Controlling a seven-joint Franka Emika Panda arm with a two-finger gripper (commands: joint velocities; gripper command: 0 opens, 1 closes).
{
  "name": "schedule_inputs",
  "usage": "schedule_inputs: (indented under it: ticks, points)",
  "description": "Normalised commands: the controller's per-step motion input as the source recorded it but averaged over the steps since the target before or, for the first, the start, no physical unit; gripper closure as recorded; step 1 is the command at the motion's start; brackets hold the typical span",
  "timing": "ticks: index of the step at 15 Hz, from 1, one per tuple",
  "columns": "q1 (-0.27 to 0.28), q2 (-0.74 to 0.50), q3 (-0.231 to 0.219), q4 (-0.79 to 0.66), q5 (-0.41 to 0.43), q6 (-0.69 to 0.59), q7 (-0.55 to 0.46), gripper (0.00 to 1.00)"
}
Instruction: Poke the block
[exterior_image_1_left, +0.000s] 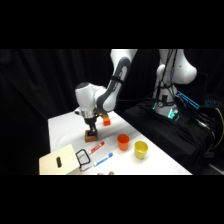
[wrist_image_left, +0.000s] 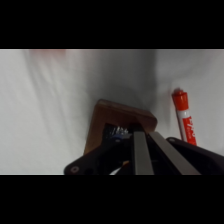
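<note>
The brown wooden block (exterior_image_1_left: 91, 135) lies flat on the white table, near its middle. My gripper (exterior_image_1_left: 92, 129) has come straight down onto it. In the wrist view the block (wrist_image_left: 107, 117) fills the lower centre, and the dark mark on its top is partly hidden by the fingers. My gripper (wrist_image_left: 142, 132) is shut, its two grey fingers lying together with their tips resting on the block's top near its far edge. Nothing is held between them.
A small orange cube (exterior_image_1_left: 106, 120) sits just behind the arm. A red marker (exterior_image_1_left: 97, 147) (wrist_image_left: 183, 120) lies right beside the block, with a blue marker (exterior_image_1_left: 103, 160) nearer the front. To the right stand an orange cup (exterior_image_1_left: 123, 142) and a yellow cup (exterior_image_1_left: 141, 149). A wooden board (exterior_image_1_left: 57, 161) and a black wire frame (exterior_image_1_left: 83, 158) lie front left.
</note>
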Motion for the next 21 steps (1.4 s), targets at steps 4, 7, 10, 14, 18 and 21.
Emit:
schedule_inputs:
  ticks: [4,7,10,14,18,21]
  points:
    - [-0.051,-0.31,0.058,-0.11,0.046,-0.17,-0.21,0.98]
    - [-0.086,-0.35,0.071,-0.07,0.066,-0.32,-0.25,0.70]
    - [-0.084,-0.28,0.059,-0.02,0.082,-0.30,-0.23,0.47]
    - [-0.071,-0.27,0.044,-0.01,0.082,-0.30,-0.23,0.16]
    - [-0.041,-0.32,0.026,-0.02,0.068,-0.32,-0.19,0.00]
    - [-0.022,-0.32,0.027,-0.04,0.091,-0.30,-0.18,0.00]
